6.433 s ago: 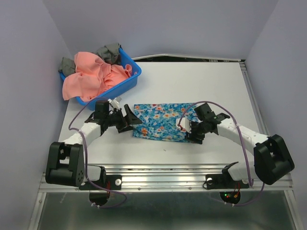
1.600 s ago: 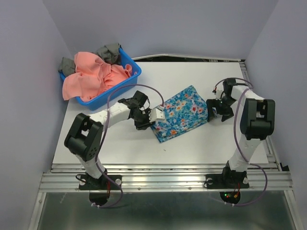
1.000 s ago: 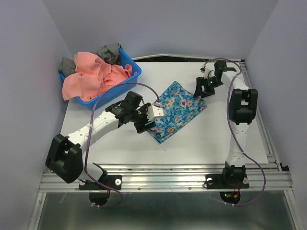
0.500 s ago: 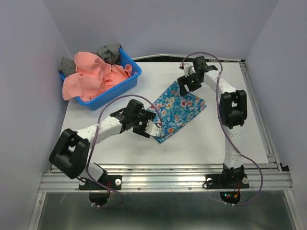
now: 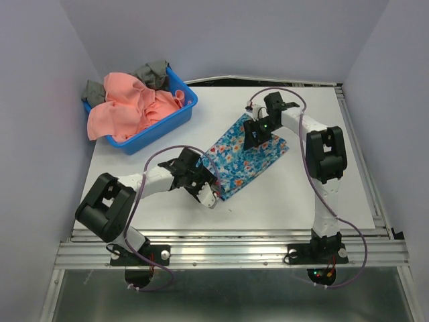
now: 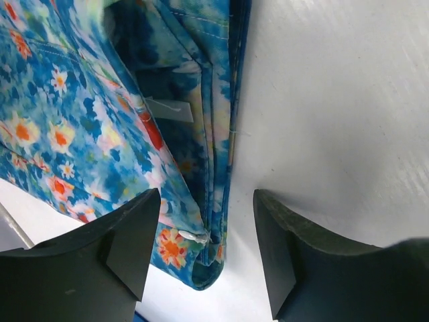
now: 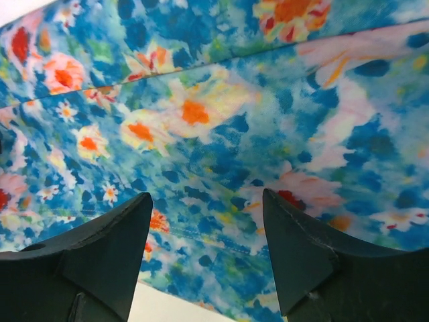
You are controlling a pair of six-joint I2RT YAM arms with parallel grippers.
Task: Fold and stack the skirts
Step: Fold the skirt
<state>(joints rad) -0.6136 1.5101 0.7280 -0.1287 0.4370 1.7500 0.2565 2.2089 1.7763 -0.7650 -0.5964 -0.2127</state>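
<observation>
The blue flowered skirt (image 5: 247, 155) lies folded and slanted across the middle of the white table. My left gripper (image 5: 210, 193) is at its near left corner. In the left wrist view the left gripper (image 6: 204, 249) is open, its fingers (image 6: 127, 243) straddling the skirt's folded corner (image 6: 198, 265) without pinching it. My right gripper (image 5: 257, 137) hovers over the skirt's far end. The right wrist view shows the right gripper (image 7: 208, 249) open just above the flowered cloth (image 7: 221, 100). The salmon-pink skirt (image 5: 131, 106) is heaped in the blue basket.
The blue plastic basket (image 5: 175, 121) stands at the back left and also holds grey cloth (image 5: 153, 71). Bare white table (image 5: 301, 191) lies to the right and in front of the skirt. Purple walls close in both sides.
The flowered skirt went from straight to slanted. My right gripper swung from its right side to its far end. The left gripper slid to the near corner.
</observation>
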